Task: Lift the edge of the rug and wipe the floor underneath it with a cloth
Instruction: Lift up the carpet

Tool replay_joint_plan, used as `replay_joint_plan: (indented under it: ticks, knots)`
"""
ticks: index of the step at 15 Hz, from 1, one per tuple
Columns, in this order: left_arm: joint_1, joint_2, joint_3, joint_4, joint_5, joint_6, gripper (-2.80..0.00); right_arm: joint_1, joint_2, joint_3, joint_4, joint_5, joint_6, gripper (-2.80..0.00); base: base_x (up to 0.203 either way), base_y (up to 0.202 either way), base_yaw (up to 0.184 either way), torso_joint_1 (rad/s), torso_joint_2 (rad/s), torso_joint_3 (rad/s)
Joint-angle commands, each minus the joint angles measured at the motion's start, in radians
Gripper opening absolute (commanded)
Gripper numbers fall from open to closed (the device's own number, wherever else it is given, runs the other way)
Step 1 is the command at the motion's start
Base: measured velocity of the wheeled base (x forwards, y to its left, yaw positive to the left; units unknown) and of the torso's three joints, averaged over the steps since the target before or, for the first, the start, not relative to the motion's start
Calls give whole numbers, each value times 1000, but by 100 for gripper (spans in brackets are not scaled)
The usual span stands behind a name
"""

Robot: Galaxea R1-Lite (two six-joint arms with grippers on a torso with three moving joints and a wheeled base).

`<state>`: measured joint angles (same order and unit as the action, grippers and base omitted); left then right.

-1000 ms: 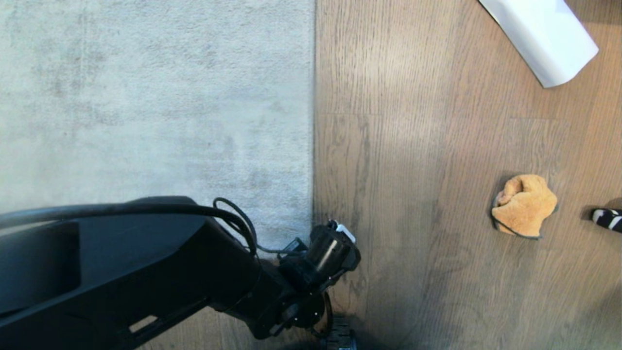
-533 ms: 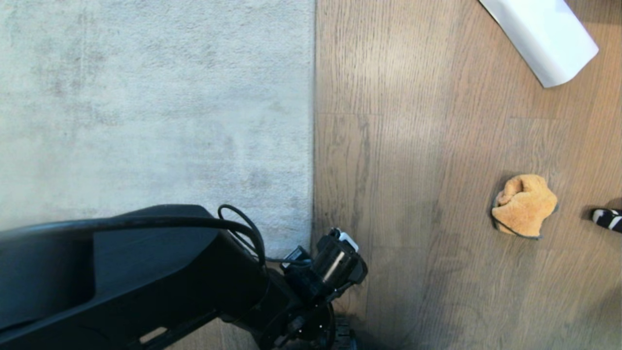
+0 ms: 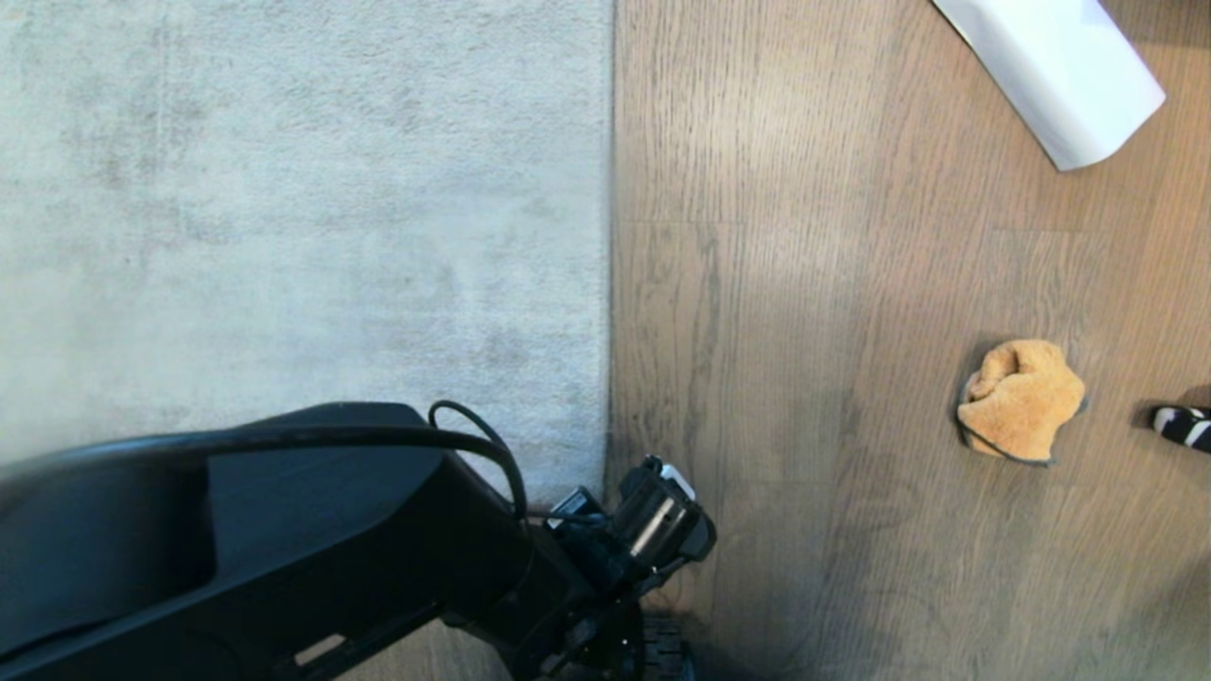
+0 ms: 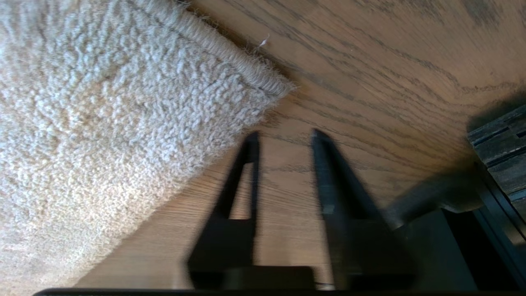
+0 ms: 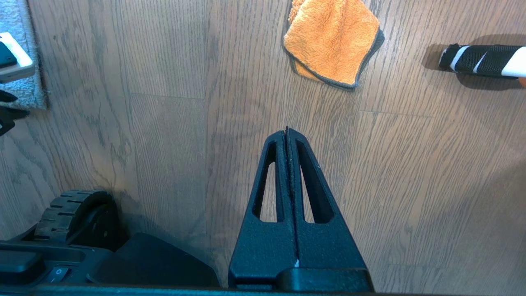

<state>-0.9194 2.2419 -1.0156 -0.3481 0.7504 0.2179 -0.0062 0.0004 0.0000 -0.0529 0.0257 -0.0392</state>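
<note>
Orange cloth (image 3: 1020, 400) on floor (image 3: 804, 331); no writing.

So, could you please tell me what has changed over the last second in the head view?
The left arm has crept slightly toward the lower right of the head view, so the left claw now hangs over the floor just off the rug edge, holding nothing. The cloth, the white roll and the shut right claw stayed put.

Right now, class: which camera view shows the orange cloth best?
The right wrist view: the orange cloth lies close, its dark trim plain. The head view shows it smaller, bunched, far right on the floor. The left wrist view misses it.
</note>
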Motion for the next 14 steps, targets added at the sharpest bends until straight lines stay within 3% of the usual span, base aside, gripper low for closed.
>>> replay_joint_plan:
  ticks: [1, 7, 14]
  knots:
    - [-1, 16, -11, -3, 4, 1, 0, 0, 0, 0, -1, 0, -1, -280, 0, 0, 0, 0, 0, 0]
    - [10, 42, -31, 3, 11, 4, 0, 0, 0, 0, -1, 0, -1, -280, 0, 0, 0, 0, 0, 0]
    - [34, 47, -24, 1, 49, 61, 0, 0, 0, 0, -1, 0, -1, -280, 0, 0, 0, 0, 0, 0]
